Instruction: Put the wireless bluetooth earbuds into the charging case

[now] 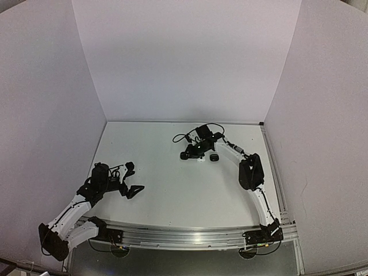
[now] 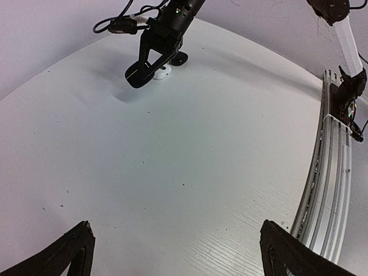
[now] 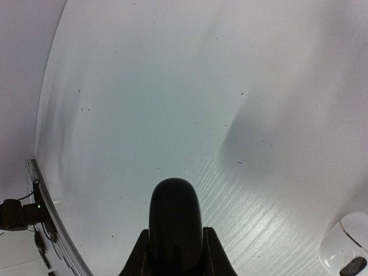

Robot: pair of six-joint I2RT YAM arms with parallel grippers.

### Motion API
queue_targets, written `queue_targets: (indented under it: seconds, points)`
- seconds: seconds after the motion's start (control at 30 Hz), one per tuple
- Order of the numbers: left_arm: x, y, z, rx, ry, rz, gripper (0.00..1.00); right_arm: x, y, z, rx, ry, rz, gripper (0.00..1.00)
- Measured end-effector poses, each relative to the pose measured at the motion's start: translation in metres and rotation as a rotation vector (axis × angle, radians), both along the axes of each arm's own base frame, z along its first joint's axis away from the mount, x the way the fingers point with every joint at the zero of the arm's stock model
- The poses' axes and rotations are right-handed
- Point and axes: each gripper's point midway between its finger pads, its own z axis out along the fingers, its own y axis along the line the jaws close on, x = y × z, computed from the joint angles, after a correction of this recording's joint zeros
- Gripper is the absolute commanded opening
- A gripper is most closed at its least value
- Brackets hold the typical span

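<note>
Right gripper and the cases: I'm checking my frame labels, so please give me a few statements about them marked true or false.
1. The right gripper is shut on a black rounded object. True.
2. The left gripper is clamped on a white case. False: its fingers stand wide apart with nothing between them, far from the cases.
3. A white case sits on the table close beside the right gripper. True.
4. Both arms reach to the far side of the table. False: only the right arm does; the left arm is folded near its base at the left edge.
</note>
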Motion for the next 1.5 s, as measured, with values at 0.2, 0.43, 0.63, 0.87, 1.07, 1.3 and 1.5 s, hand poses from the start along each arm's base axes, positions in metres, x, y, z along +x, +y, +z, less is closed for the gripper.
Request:
queue_targets:
  seconds: [0.2, 0.43, 0.63, 0.87, 1.07, 1.3, 1.5]
  points:
    - [0.003, 0.000, -0.008, 0.016, 0.021, 0.009, 0.99, -0.008, -0.003, -0.036, -0.035, 0.080, 0.015, 0.00]
    - [0.004, 0.000, -0.011, 0.022, 0.031, 0.011, 0.99, 0.001, 0.004, -0.041, -0.021, 0.061, 0.021, 0.01]
    - [0.004, 0.000, -0.011, 0.026, 0.028, 0.008, 0.99, 0.003, 0.006, -0.044, -0.012, 0.054, 0.032, 0.18]
    - [0.004, 0.000, -0.011, 0.025, 0.029, 0.008, 0.99, 0.008, 0.005, -0.048, -0.029, 0.024, 0.037, 0.45]
    - [0.004, 0.000, -0.011, 0.025, 0.029, 0.007, 0.99, 0.021, 0.002, -0.046, -0.067, -0.054, 0.031, 0.50]
    - [0.003, -0.001, -0.011, 0.020, 0.032, 0.000, 0.99, 0.028, -0.003, -0.046, -0.108, -0.124, 0.049, 0.54]
    - [0.003, -0.001, -0.011, 0.019, 0.035, 0.003, 0.99, 0.031, -0.002, -0.041, -0.110, -0.150, 0.063, 0.65]
